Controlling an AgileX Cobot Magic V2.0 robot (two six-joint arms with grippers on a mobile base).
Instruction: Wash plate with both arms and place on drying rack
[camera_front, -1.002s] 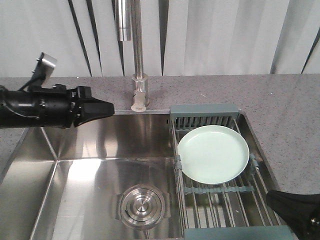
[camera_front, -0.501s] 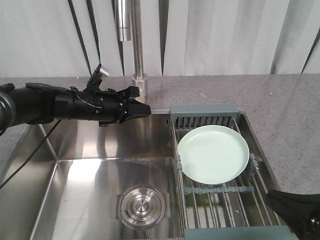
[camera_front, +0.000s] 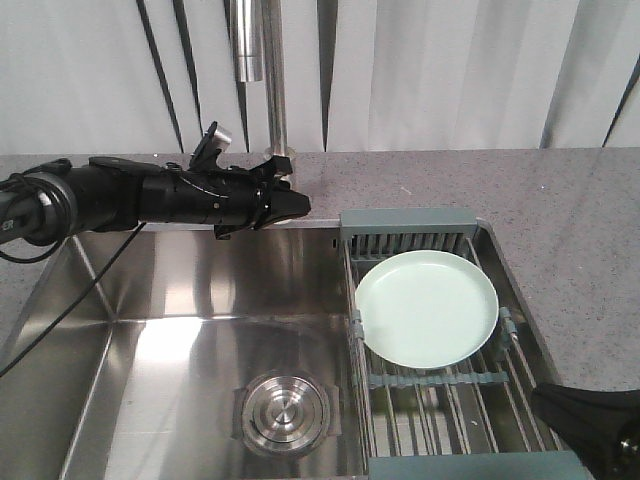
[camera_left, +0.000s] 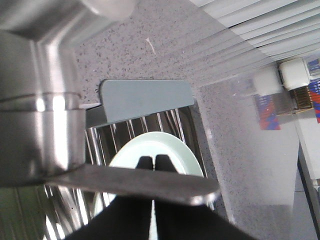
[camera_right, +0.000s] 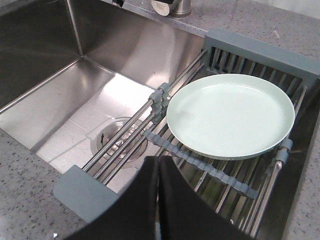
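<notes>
Left claw (camera_front: 297, 206) now nearer steel faucet (camera_front: 272, 90), round plate (camera_front: 427, 307) racked.

A kitchen sink station, seen from the counter's front edge: a deep stainless steel sink (camera_front: 200, 330) with a round steel drain (camera_front: 283, 412) is set into a grey speckled stone countertop (camera_front: 560, 200). A tall chrome faucet (camera_front: 272, 90) rises at the basin's back edge. A drying rack (camera_front: 430, 400) of steel bars with grey-teal ends spans the sink's right side, a pale green plate (camera_front: 427, 307) lying on it. Pale vertical blinds (camera_front: 450, 70) hang behind the counter, and two black robot arms hint at a test setup.
</notes>
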